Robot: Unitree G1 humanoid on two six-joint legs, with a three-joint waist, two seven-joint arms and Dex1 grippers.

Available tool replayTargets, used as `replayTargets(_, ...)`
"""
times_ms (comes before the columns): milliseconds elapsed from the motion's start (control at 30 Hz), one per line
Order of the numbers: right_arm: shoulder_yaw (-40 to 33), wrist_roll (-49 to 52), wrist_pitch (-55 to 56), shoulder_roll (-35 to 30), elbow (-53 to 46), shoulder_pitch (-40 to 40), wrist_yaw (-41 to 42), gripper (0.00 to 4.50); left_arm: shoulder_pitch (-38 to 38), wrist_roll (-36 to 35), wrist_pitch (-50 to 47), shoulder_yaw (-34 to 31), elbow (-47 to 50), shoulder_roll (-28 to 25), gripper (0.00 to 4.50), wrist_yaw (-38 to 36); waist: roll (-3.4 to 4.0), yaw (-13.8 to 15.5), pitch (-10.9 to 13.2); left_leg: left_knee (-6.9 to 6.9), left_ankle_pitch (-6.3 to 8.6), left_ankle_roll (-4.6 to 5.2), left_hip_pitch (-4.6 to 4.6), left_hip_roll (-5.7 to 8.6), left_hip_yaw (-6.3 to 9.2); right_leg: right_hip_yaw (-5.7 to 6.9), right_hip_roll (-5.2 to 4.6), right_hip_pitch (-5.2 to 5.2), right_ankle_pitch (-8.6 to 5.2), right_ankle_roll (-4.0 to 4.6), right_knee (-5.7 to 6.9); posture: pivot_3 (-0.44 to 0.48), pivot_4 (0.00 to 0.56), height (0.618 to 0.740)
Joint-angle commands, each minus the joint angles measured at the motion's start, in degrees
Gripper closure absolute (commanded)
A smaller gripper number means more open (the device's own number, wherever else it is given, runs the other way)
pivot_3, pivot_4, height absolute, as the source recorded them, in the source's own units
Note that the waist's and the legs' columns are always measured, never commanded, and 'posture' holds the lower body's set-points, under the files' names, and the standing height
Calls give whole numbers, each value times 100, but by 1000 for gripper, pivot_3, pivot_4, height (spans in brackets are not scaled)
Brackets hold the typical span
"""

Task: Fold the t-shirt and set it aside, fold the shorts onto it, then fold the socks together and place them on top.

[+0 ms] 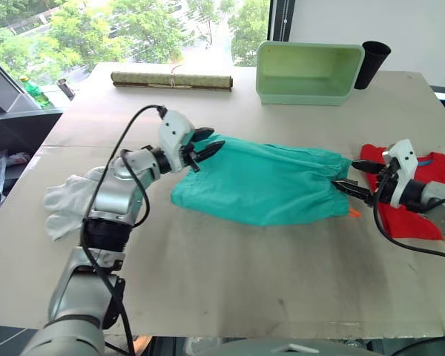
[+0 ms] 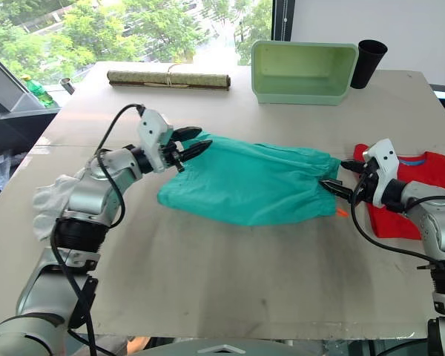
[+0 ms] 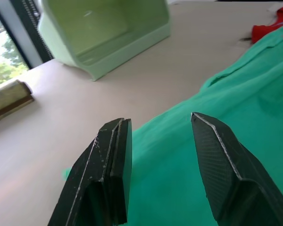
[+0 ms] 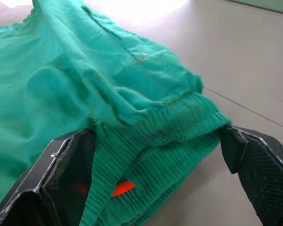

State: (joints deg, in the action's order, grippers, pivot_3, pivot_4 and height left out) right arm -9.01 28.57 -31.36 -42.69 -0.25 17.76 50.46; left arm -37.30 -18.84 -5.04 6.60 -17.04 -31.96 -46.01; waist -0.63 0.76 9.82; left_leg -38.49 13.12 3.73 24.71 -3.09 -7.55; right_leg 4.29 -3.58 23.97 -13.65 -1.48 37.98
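The teal shorts (image 1: 259, 182) lie spread across the middle of the table, waistband to the right with an orange drawstring (image 4: 122, 188) showing. My left gripper (image 1: 216, 139) hovers open just over their left edge, nothing between its fingers (image 3: 115, 155). My right gripper (image 1: 344, 173) is open at the waistband, with one finger on each side of the gathered band (image 4: 174, 141). The red t-shirt (image 1: 411, 215) lies folded at the table's right edge, behind my right wrist. The light grey socks (image 1: 67, 200) lie at the left edge, beside my left arm.
A pale green bin (image 1: 308, 70) and a black cup (image 1: 372, 63) stand at the back right. A rolled mat (image 1: 170, 80) lies along the back left. The table's front half (image 1: 245, 274) is bare cardboard-coloured surface.
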Motion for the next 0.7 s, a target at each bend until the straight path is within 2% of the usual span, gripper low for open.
replayTargets(33, -459, 270, -141, -207, -285, -73, 108, 82, -303, 283, 345, -59, -242, 195, 2300, -39, 0, 2, 0, -1, 0, 0, 0, 0, 0, 0, 0, 0, 0, 0, 0, 0, 150, 740)
replayTargets(167, -1488, 1462, -1224, -428, -980, -675, 178, 82, -419, 291, 378, -100, -239, 450, 2300, -126, -1, 28, 1, 0, 0, 1, 4, 1, 4, 3, -3, -1, 0, 0, -2, 0, 150, 740)
replayTargets(267, -1974, 2352, -1986, -49, -1918, -1429, -424, 82, -439, 271, 344, -66, -189, 621, 2300, -255, -7, 13, -3, 2, 1, 1, 3, -1, 13, 6, -5, -5, 0, 0, -3, 0, 150, 740)
replayTargets(367, -2255, 3335, -2406, 637, -2769, -2225, -1331, 82, -525, 335, 361, -9, -288, 868, 2300, -288, -8, 6, -4, 2, 1, 0, -1, -6, 33, 2, -3, -19, -1, 1, -2, 0, 150, 740)
replayTargets(533, -2026, 4566, -2562, 1428, -3578, -3150, -2566, 82, -644, 399, 340, 132, -413, 1192, 2300, -526, -9, -7, -5, -2, 9, 15, -4, -3, 34, -4, -8, -21, 0, 1, -1, 0, 150, 740)
replayTargets(700, -1546, 4764, -2416, 2002, -3487, -3348, -3893, 82, -686, 773, 412, 487, -941, 1233, 2300, -1018, -15, -12, -16, -9, 17, 29, -6, -3, 32, -6, -8, -23, 1, 0, 1, 0, 150, 740)
